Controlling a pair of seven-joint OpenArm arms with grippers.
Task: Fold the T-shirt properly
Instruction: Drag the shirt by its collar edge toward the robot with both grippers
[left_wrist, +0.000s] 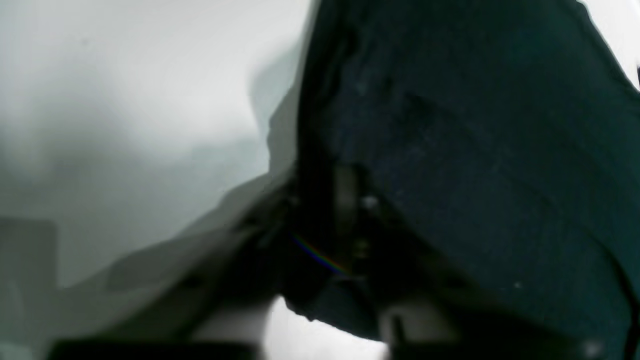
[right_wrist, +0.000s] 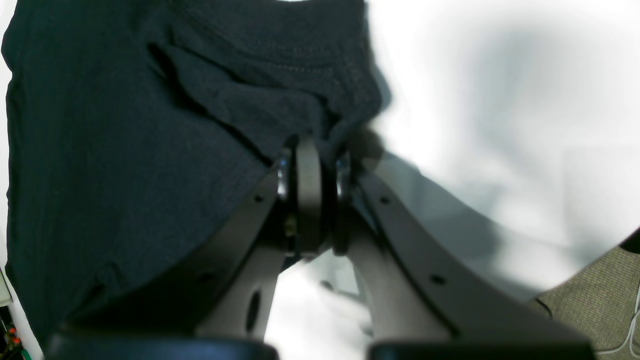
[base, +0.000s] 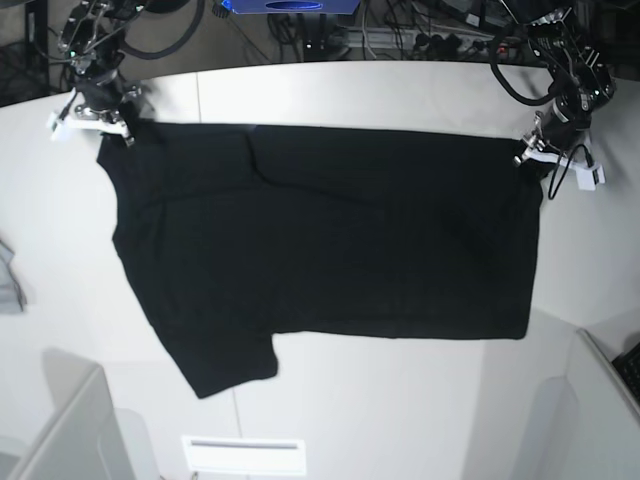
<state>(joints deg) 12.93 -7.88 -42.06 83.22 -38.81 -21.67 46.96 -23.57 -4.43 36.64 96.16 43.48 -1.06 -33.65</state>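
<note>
Nearest me in the base view, at 6 o'clock, the worktop (base: 400, 400) lay bare & white. A grey box edge (base: 60, 430) sat at 7 o'clock and a slotted white panel (base: 243, 455) near the front rim.

Then the T-shirt (base: 330, 250): black, plain side up, held up by its far corners over the mid worktop w/ one sleeve poking toward 7 o'clock. Its far hem ran along the 12 o'clock side.

My right end effector (right_wrist: 310, 150) was pinched on the T-shirt's far corner at 10 o'clock; the wrist view showed the jaws narrow w/ cloth bunched between. My left end effector (base: 540, 150) sat at the far corner at 2 o'clock. Its wrist view was blurred, but it was closed on the cloth, & fabric draped right over it.

Risks, as I judged them:
- if the left grip was partial, that corner could slip on a lift & the fold would go skew;
- uneven pull between my 2 arms would wrinkle the far hem;
- the loose sleeve could drag & tuck under.

Room: plenty of bare worktop toward 6 o'clock for bringing the hem over. It was tight at 12 o'clock, w/ cables (base: 420, 40) just past the rim. A raised white panel (base: 600, 400) stood at 4 o'clock.
</note>
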